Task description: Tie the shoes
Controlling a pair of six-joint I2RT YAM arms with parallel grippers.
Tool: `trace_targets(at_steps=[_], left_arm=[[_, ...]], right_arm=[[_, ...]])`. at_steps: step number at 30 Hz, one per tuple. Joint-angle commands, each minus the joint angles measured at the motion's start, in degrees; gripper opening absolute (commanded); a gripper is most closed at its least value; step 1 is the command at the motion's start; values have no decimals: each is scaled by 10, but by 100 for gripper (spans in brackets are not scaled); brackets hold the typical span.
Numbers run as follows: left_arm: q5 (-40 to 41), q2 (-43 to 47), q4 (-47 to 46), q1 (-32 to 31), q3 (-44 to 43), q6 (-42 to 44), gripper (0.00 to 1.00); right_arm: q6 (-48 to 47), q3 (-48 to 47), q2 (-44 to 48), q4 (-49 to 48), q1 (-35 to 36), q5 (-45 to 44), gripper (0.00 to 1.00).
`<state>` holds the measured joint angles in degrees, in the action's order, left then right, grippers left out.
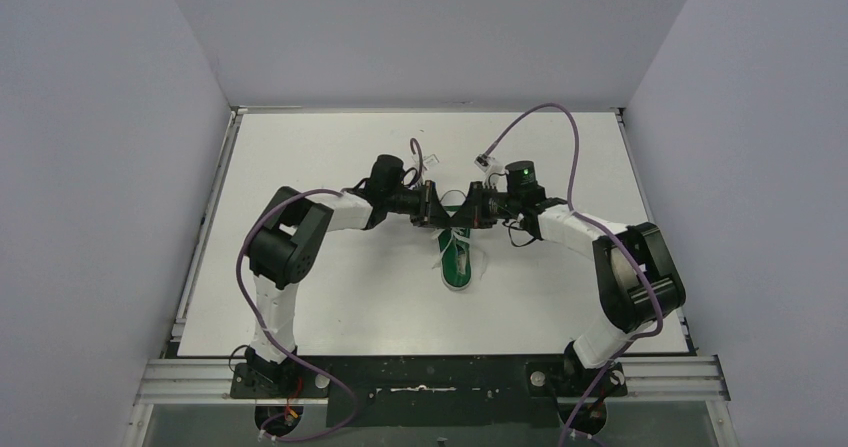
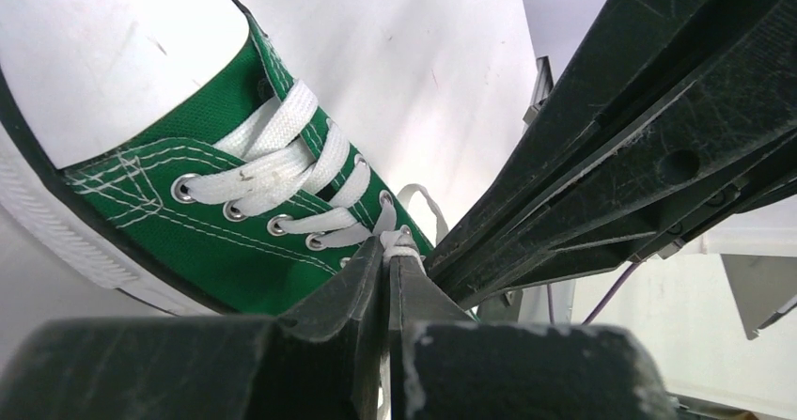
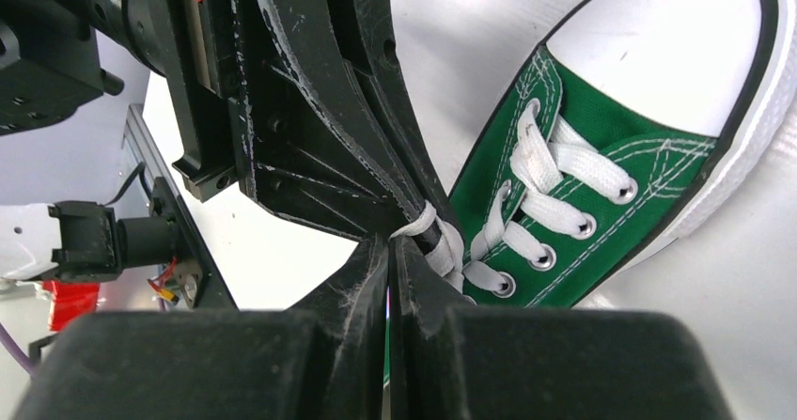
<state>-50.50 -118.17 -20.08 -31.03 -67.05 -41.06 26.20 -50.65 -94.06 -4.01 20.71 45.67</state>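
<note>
The green sneaker (image 1: 457, 267) lies mid-table, its white toe cap pointing away from the arm bases. Both grippers meet over its lace end. My left gripper (image 1: 438, 208) is shut, and a strand of white lace (image 2: 401, 244) is pinched at its tips (image 2: 388, 248), just above the shoe's top eyelets (image 2: 315, 242). My right gripper (image 1: 470, 208) is shut too (image 3: 390, 241), with a white lace (image 3: 421, 221) caught at its tips beside the shoe (image 3: 583, 110). The two grippers' fingers cross closely; the right one's fingers (image 2: 620, 147) fill the left wrist view. The shoe's heel is clear of them.
The white table (image 1: 330, 157) is walled in by grey panels on three sides. Purple cables (image 1: 560, 117) loop above both arms. The metal rail (image 1: 430, 377) with the arm bases runs along the near edge.
</note>
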Motion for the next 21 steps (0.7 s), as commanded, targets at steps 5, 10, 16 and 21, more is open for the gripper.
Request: trace_targets(at_steps=[5, 10, 16, 21], left_arm=[[8, -13, -131, 3, 3, -53, 0], [-2, -12, -134, 3, 9, -52, 0], [-1, -14, -133, 3, 10, -50, 0], [-3, -14, -115, 3, 7, -36, 0]], right_arm=[[81, 10, 65, -7, 1, 41, 14], [52, -56, 108, 174, -38, -30, 42], [95, -68, 86, 191, -63, -60, 41], [110, -81, 22, 144, -75, -38, 17]])
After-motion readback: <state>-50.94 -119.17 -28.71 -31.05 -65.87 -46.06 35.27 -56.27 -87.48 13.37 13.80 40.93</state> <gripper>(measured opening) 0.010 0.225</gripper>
